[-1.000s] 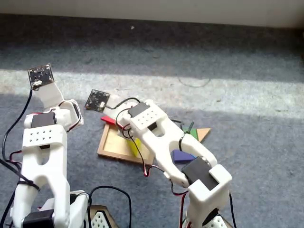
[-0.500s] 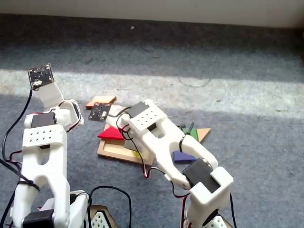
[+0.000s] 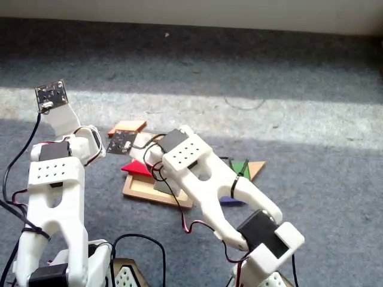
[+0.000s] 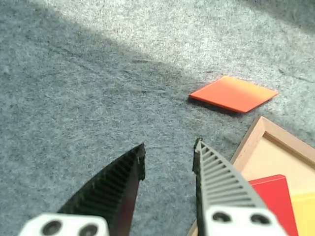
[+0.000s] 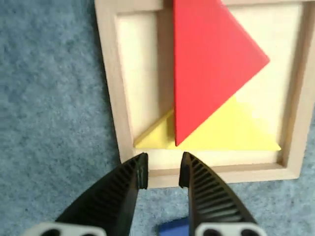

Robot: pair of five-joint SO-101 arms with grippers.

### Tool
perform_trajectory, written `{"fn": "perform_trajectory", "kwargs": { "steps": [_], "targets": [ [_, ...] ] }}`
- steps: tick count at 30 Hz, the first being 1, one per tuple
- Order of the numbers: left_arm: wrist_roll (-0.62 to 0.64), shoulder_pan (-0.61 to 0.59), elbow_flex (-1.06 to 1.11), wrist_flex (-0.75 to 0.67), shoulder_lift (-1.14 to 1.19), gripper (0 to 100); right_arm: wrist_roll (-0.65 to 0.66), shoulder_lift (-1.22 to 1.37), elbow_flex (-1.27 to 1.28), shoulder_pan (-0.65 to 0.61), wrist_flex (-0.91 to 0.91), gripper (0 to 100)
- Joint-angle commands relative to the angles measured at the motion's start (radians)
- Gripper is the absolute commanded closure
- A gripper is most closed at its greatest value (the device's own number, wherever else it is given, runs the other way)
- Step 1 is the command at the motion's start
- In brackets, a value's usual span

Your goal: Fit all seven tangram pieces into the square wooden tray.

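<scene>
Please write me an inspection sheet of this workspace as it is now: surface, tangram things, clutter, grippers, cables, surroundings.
Surface: grey carpet, a sunlit band across it.
Job's things: wooden tray holds a red triangle that lies over a yellow triangle and across one rim; orange parallelogram, green piece, tan triangle and blue piece lie on the carpet outside it.
Clutter: nothing seen.
Grippers: left gripper, fingers open and empty, above the carpet beside a tray corner; right gripper, fingers open and empty, over the tray's rim.
Cables: red and black wires on the right arm; a black cable loop low between the arms.
Surroundings: pale wall strip beyond the carpet.
</scene>
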Motion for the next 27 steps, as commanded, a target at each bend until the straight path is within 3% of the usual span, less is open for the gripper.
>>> {"fn": "perform_trajectory", "kwargs": {
  "steps": [1, 10, 27],
  "targets": [
    [0.006, -0.008, -0.005, -0.015, -0.030, 82, -0.091, -0.085, -0.021, 0.042, -0.071, 89.0],
    [0.006, -0.008, -0.005, -0.015, -0.030, 82, -0.218, -0.031, 0.058, 0.116, -0.406, 89.0],
    [0.006, -0.010, -0.005, -0.015, -0.030, 82, -0.206, 0.102, 0.061, 0.156, -0.309, 89.0]
  ]
}}
